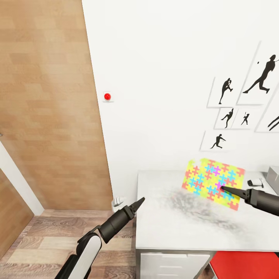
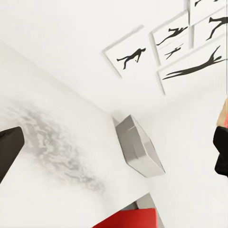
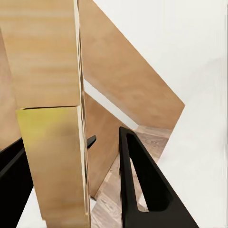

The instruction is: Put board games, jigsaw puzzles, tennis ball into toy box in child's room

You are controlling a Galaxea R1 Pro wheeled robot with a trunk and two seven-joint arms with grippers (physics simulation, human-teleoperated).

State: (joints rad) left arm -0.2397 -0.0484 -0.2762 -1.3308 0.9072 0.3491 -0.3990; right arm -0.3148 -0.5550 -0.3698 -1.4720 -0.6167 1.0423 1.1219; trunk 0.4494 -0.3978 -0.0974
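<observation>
Currently pinched edge-on in the right end effector (image 1: pixel 224 188), raised above the surface (image 1: pixel 162 232) well short of the toy box (image 1: pixel 273 173), jigsaw puzzle (image 1: pixel 211 180) liable to slip from so thin a grip; left end effector (image 1: pixel 142 200) empty.

Jigsaw puzzle box (image 1: pixel 214 183): yellow, with interlocking pieces in cyan, orange, pink, purple. Tabletop (image 1: pixel 170 228): pale grey-white with a darker mottled smudge. Toy box (image 2: pixel 138 152): light grey. Right claw (image 1: pixel 229 191) and left claw (image 1: pixel 138 204): black. Wall pictures (image 1: pixel 224 92): black baseball-player silhouettes on white. Wardrobe door (image 1: pixel 50 104): light brown wood grain. Wall button (image 1: pixel 107 96): red.
</observation>
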